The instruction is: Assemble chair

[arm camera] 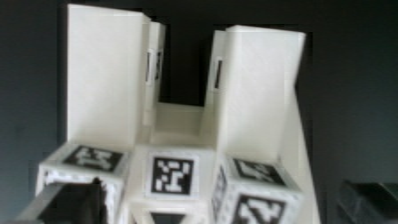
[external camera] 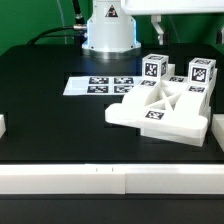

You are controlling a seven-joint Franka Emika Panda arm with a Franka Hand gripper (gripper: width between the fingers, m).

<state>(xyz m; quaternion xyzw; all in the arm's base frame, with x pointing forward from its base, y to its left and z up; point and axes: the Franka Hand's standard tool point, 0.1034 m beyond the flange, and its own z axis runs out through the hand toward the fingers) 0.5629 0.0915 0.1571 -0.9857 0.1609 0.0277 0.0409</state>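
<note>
chair parts [external camera: 165, 103] sit clustered on black table [external camera: 50, 115] at the exterior view's right, beside marker board [external camera: 100, 86]; gripper [arm camera: 107, 200] hovers close over tagged block [arm camera: 169, 175], jaws open

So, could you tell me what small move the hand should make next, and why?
Probably ease down a little and close on the chair part. In the wrist view the hand looks open, with a finger at each side of that tagged part.
</note>
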